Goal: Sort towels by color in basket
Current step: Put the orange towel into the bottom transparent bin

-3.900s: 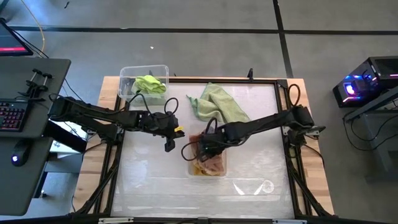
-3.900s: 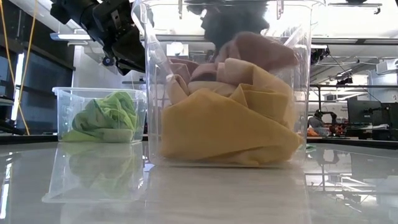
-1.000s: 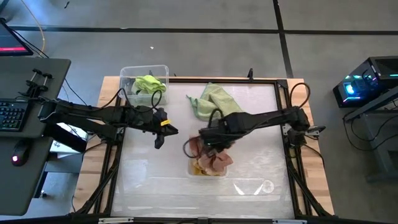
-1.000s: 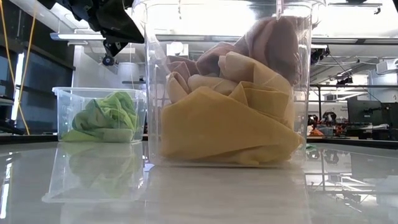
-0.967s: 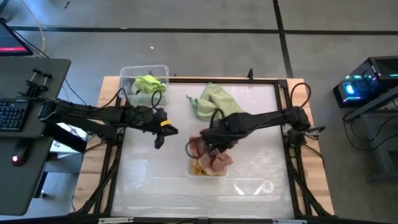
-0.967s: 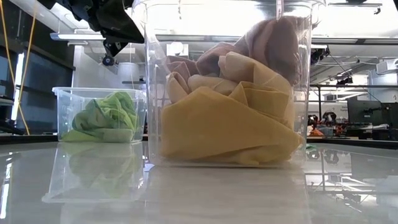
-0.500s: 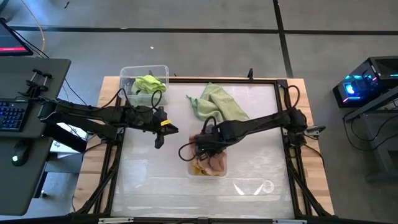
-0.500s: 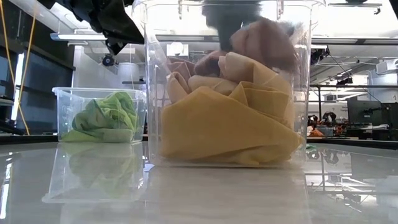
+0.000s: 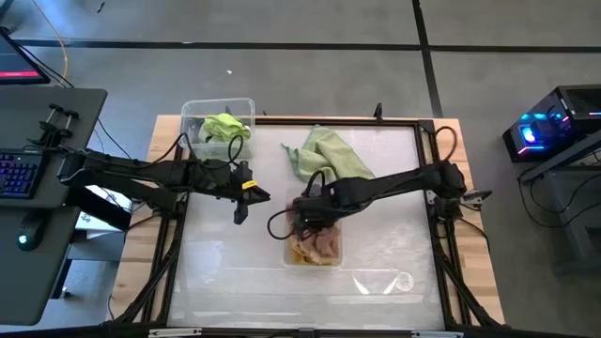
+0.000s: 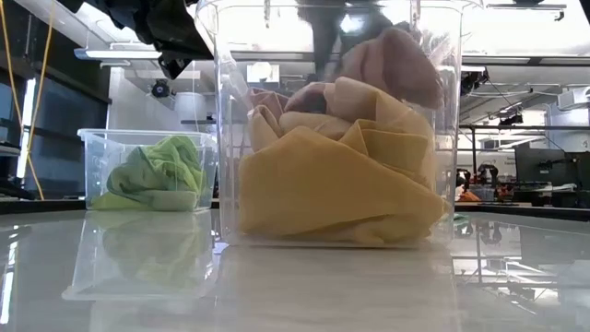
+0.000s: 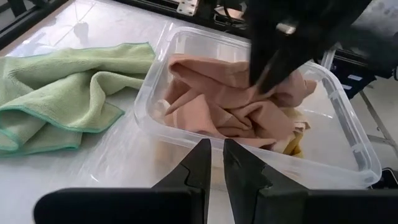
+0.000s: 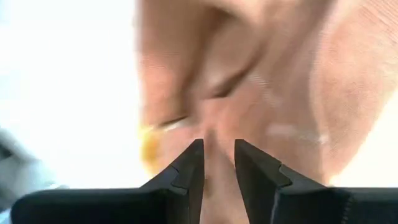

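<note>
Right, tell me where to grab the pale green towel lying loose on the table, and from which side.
Take the pale green towel at its raised crumpled fold near the middle, coming straight down from above. It lies spread and rumpled flat on the table, beside the clear bin of pink cloths, so the flat edges offer little to pinch.

Robotics lab. Concrete floor (image 9: 310,23), desk with a backlit keyboard (image 9: 21,174), a glowing PC tower (image 9: 549,127). Monitors (image 10: 544,166) in the open workspace behind.
</note>
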`<action>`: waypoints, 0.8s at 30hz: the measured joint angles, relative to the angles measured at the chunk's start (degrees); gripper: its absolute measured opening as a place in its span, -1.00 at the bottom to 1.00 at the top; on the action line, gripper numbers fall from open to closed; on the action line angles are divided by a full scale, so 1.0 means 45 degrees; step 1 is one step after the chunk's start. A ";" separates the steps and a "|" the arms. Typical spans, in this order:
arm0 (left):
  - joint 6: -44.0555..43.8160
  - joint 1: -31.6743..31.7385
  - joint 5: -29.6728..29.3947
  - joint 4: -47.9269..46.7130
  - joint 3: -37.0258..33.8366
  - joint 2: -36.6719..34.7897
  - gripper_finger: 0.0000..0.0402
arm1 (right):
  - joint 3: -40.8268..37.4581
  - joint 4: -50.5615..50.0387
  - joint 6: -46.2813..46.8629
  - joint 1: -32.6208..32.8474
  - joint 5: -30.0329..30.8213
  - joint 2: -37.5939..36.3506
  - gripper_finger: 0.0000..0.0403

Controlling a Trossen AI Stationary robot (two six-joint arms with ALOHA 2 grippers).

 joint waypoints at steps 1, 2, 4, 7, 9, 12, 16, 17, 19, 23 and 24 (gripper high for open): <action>0.0000 0.0000 0.0002 -0.0013 0.0000 0.0000 -0.84 | 0.0400 -0.0070 -0.0140 0.0029 -0.0202 -0.0055 -0.59; 0.0003 0.0000 0.0003 -0.0014 0.0000 0.0000 -0.84 | 0.0786 -0.0157 -0.0246 0.0056 -0.0514 -0.0079 -0.59; -0.0001 0.0000 0.0002 -0.0018 0.0000 0.0000 -0.84 | 0.1397 -0.0454 0.0010 0.0071 -0.1256 -0.0081 -0.59; 0.0003 0.0000 0.0002 -0.0027 0.0000 0.0000 -0.84 | 0.1902 -0.1379 0.1645 0.0075 -0.2379 -0.0085 -0.59; 0.0003 0.0000 0.0002 -0.0039 0.0000 0.0000 -0.84 | 0.1903 -0.2158 0.2728 0.0153 -0.2686 -0.0081 -0.59; 0.0003 0.0000 0.0007 -0.0046 0.0000 0.0000 -0.84 | 0.1649 -0.3289 0.3699 0.0352 -0.1958 0.0111 -0.59; 0.0012 0.0000 0.0007 -0.0076 0.0000 0.0000 -0.84 | 0.1084 -0.3286 0.3744 0.0507 -0.1536 0.0602 -0.59; 0.0012 0.0000 0.0007 -0.0081 0.0000 0.0000 -0.84 | 0.1043 -0.3064 0.3632 0.0507 -0.1480 0.0759 -0.59; 0.0012 0.0000 0.0007 -0.0081 0.0000 0.0000 -0.84 | 0.1042 -0.2286 0.3162 0.0471 -0.1322 0.1051 -0.59; 0.0012 0.0000 0.0012 -0.0081 0.0000 0.0000 -0.84 | 0.1042 -0.0879 0.2635 0.0319 -0.0959 0.1691 -0.59; 0.0012 -0.0005 0.0012 -0.0081 0.0000 0.0000 -0.84 | 0.1042 -0.0823 0.2538 0.0305 -0.0803 0.1866 -0.59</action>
